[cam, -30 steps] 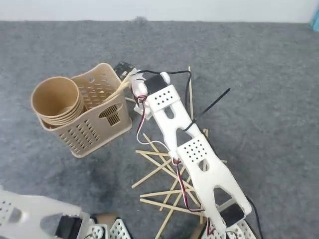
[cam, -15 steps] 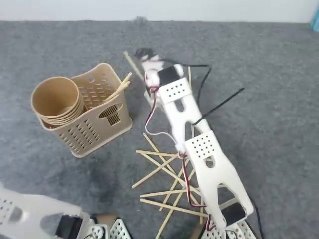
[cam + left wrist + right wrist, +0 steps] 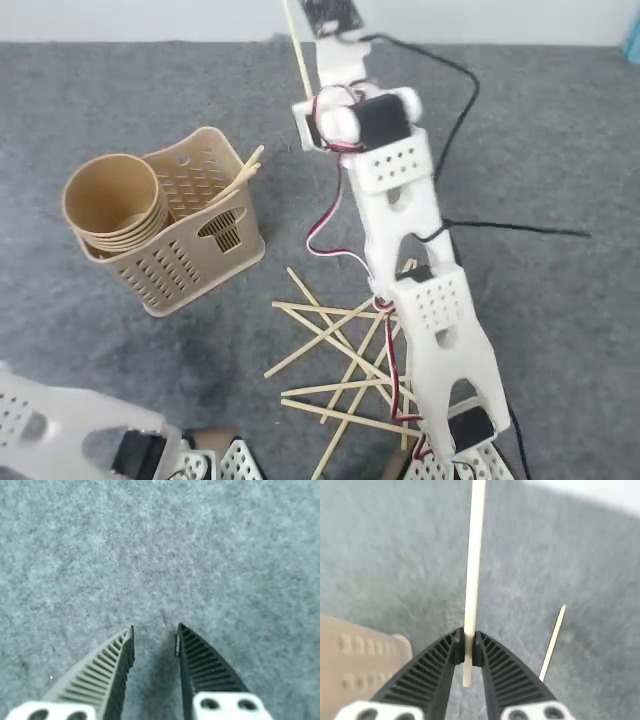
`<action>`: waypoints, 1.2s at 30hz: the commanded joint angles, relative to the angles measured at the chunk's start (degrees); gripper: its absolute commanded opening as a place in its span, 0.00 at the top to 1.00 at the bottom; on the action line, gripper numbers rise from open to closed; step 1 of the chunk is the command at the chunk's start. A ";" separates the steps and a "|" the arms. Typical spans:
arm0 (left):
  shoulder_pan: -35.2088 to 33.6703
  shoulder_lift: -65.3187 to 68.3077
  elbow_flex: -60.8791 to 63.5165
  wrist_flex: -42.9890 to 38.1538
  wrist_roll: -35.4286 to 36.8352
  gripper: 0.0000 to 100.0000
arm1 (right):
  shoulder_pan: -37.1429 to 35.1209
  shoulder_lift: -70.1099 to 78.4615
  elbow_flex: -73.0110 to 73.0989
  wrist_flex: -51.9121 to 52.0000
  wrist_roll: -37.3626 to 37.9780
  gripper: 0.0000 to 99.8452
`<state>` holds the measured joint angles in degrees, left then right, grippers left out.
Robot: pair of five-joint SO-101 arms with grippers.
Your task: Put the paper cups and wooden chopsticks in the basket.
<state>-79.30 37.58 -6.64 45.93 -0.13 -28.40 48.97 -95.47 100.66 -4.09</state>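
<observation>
A stack of paper cups point(image 3: 113, 202) stands in the tan basket point(image 3: 195, 255), and two wooden chopsticks point(image 3: 240, 172) lean out over the basket's rim. My right gripper point(image 3: 308, 62) is raised high beyond the basket and is shut on one chopstick point(image 3: 297, 45). In the right wrist view that chopstick point(image 3: 474, 555) runs straight out past the closed gripper point(image 3: 468, 647), with the basket's corner point(image 3: 355, 660) below. Several loose chopsticks point(image 3: 330, 360) lie crossed on the carpet near the right arm's base. My left gripper point(image 3: 154, 640) is open over bare grey carpet.
Another single chopstick point(image 3: 552, 640) lies on the carpet past the basket. The left arm's white base point(image 3: 60, 430) sits at the near left corner. Black cables point(image 3: 470, 110) trail from the right arm. Grey carpet covers the whole floor.
The right arm has lifted up and away from the basket's far corner, carrying one chopstick clamped in its gripper. Basket, cups and the loose pile have stayed put.
</observation>
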 commanded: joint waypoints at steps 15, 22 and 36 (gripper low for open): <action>1.49 -1.32 -0.66 1.32 -1.14 0.87 | -8.40 -49.54 42.02 0.04 -1.23 0.99; 1.49 -3.43 -0.04 2.20 -0.97 0.87 | -9.89 -57.01 56.00 -10.86 -1.32 0.99; 0.70 -4.48 0.31 2.02 -0.97 0.87 | -25.19 -55.78 67.87 -26.07 -1.32 0.99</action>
<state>-79.03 36.97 -6.55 47.43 -0.48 -51.60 -4.75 -27.34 74.64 -4.97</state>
